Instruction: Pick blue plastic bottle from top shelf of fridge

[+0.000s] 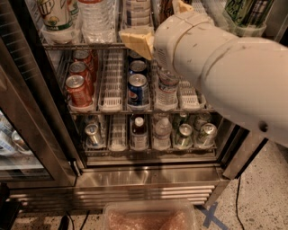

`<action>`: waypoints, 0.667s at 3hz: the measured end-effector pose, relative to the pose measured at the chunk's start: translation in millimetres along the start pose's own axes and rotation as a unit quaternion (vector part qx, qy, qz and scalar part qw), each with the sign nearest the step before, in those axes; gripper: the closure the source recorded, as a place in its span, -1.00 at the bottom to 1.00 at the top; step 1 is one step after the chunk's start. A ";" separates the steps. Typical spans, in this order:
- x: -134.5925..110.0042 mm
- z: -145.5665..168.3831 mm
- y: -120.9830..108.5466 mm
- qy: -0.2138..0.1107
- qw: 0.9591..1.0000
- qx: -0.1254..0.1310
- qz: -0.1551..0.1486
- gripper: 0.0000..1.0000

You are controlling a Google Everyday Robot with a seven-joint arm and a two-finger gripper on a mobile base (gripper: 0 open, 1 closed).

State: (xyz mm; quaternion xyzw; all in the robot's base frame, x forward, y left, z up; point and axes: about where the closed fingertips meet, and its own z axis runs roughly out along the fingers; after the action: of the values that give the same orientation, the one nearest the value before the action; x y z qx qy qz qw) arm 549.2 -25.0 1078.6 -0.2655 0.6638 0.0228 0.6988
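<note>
— Where is the blue plastic bottle [137, 11]?
— Upright on the top shelf [81, 45], just behind the gripper [152, 20], whose tan fingers [137, 39] are spread apart at that shelf's front edge. One finger covers the bottle's foot.
— What does it look like?
— Wide and round, with a pale label and dark blue bands. Its cap is cut off above.
— And the shelf?
— A silver wire rack, with its front rail running leftward from that finger. The fridge [135, 179] stands open, its steel base grille well below the gripper.
</note>
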 end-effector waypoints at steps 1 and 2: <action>-1.0 16.0 3.9 -0.015 1.000 0.004 0.007 -0.54; -5.6 34.5 8.0 -0.030 0.999 0.004 0.012 -0.54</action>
State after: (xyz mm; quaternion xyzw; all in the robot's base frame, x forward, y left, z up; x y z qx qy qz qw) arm 577.1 -2.5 1080.4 -0.2539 0.6457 0.0370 0.7192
